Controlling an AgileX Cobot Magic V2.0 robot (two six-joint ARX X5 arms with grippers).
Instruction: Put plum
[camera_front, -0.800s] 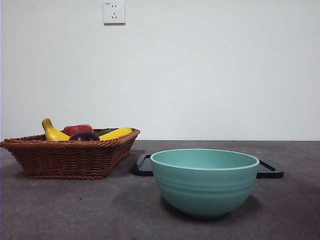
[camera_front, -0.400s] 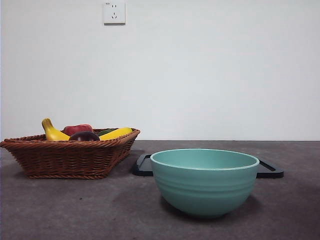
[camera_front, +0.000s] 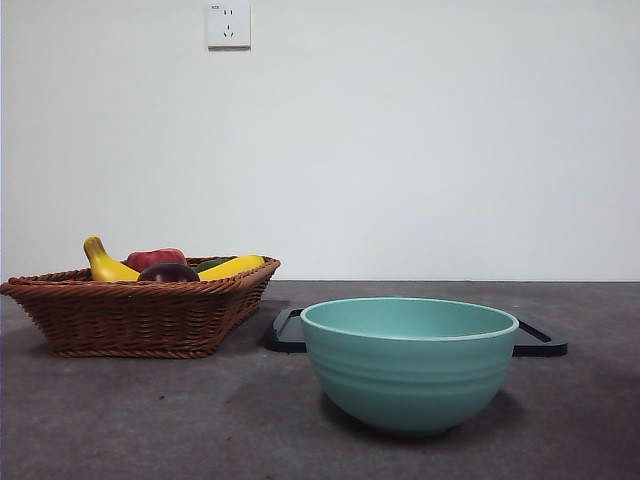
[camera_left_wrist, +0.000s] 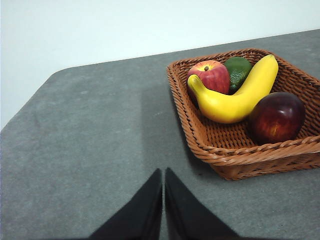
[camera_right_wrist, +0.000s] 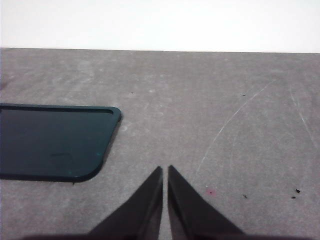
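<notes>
The dark maroon plum (camera_left_wrist: 277, 117) lies in a brown wicker basket (camera_left_wrist: 235, 159), beside a yellow banana (camera_left_wrist: 239, 98), a red apple (camera_left_wrist: 213, 76) and a green fruit (camera_left_wrist: 238, 70). In the front view the plum (camera_front: 168, 272) peeks over the basket's rim (camera_front: 140, 312) at the left. My left gripper (camera_left_wrist: 163, 172) is shut and empty over bare table, short of the basket. My right gripper (camera_right_wrist: 165, 170) is shut and empty over bare table beside a dark tray (camera_right_wrist: 50, 142). Neither arm shows in the front view.
A teal bowl (camera_front: 409, 362) stands at the front centre, in front of the flat black tray (camera_front: 542, 340). The grey table runs back to a white wall with a socket (camera_front: 228, 24).
</notes>
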